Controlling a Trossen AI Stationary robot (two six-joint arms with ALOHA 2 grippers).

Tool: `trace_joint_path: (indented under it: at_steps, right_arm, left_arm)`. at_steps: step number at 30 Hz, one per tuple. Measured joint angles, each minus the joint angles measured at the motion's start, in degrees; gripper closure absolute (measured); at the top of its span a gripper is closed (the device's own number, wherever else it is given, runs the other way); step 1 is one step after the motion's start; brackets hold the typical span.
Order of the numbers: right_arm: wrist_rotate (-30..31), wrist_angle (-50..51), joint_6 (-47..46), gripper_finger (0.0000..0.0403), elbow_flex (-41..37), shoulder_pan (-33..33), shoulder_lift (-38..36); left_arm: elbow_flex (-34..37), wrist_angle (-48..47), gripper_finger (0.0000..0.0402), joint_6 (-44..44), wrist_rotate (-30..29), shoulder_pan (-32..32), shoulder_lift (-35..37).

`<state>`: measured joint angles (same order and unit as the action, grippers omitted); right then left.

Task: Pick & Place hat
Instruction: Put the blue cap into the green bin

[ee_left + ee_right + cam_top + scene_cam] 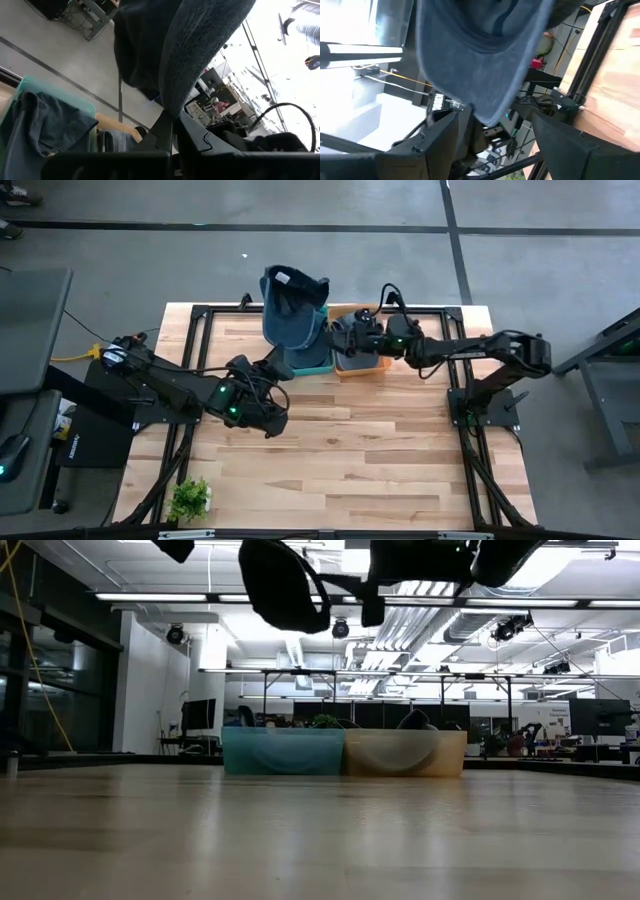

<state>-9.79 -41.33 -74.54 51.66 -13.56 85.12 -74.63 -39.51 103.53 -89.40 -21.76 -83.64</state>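
Observation:
A blue denim hat [292,305] hangs in the air above the far-edge bins, with my left gripper [283,366] shut on it from the near left. In the low view the hat [285,585] is a dark shape high above the table. In the left wrist view its brim [200,45] rises from my left gripper [172,125]. My right gripper [338,337] is open just right of the hat. In the right wrist view the hat's lower edge [485,105] hangs before my right gripper [495,145], between its spread fingers, and I see no touch. My left gripper pinches the edge of the hat's brim [169,107] between its two fingers. The fingers point about level, coming from the table's near left. The hat stands up from the hold, lifted clear of the bin and the table.
A teal bin [283,752] and an orange bin [405,752] stand side by side at the table's far edge; the teal bin [30,87] holds blue cloth. A small green plant [190,498] sits at the near left. The wooden tabletop [380,450] lies bare nearer.

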Motion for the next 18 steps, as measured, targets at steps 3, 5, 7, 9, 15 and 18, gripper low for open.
trace_joint_path:
  at_steps: [3,5,7,9,15,18]
  right_arm:
    - [0.32,-0.50,-0.03,0.0153,0.00,-0.33,1.41]
    - [0.56,-1.18,0.00,0.0153,0.00,-0.89,2.03]
    - [0.97,-2.51,0.06,0.0153,0.00,-1.68,2.52]
    - [1.11,-3.59,0.05,0.0153,0.04,-2.72,2.97]
    - [1.15,-3.60,0.90,0.0153,0.04,-4.29,3.50]
    - [2.35,-3.69,1.25,0.0153,0.04,-4.03,3.50]
  left_arm:
    - [0.00,-0.03,0.0401,0.00,0.12,0.01,0.00]
    - [0.00,-0.02,0.0401,-0.01,0.42,0.00,0.00]
    - [0.00,-0.02,0.0401,0.00,1.07,0.00,0.00]
    - [0.00,0.11,0.0401,0.00,1.64,0.00,0.00]
    - [0.00,0.49,0.0401,0.00,2.89,0.00,0.00]
    - [0.00,0.50,0.0401,0.02,2.97,0.00,0.00]
